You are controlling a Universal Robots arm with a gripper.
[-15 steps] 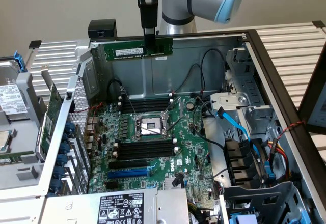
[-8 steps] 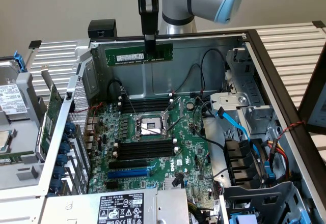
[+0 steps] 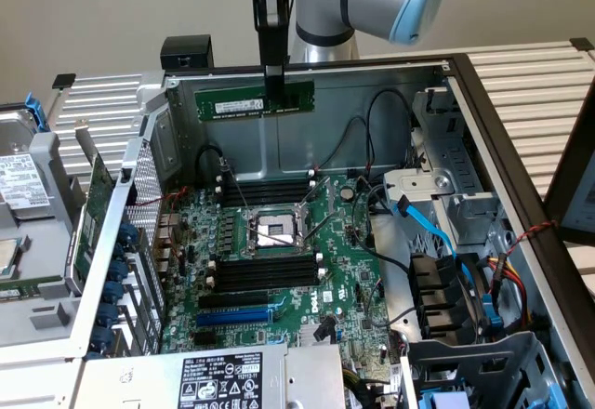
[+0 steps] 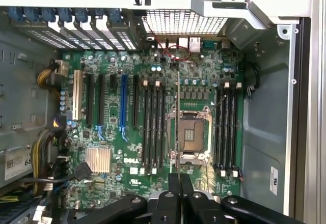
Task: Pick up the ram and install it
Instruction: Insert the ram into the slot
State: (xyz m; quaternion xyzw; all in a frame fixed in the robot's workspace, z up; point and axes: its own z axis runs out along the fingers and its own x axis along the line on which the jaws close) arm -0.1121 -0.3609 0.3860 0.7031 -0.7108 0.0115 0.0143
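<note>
My gripper (image 3: 274, 82) hangs from above, shut on the ram (image 3: 232, 105), a long narrow green stick with a white label. The stick is held level and on edge, high above the open computer case, near its back wall. In the wrist view the ram (image 4: 177, 132) shows edge-on as a thin line running out from my gripper (image 4: 179, 180). There it lies over the motherboard between one bank of black memory slots (image 4: 153, 127) and the CPU socket (image 4: 192, 132). A second bank of slots (image 4: 225, 127) sits on the other side of the socket. Both banks (image 3: 265, 270) look unfilled.
The metal case walls (image 3: 279, 153) ring the motherboard (image 3: 344, 288). A green expansion card (image 3: 93, 214) stands outside the case at the exterior view's left. Blue and black cables (image 3: 432, 228) and drive bays crowd the exterior view's right. A labelled power supply (image 3: 218, 381) is at the front.
</note>
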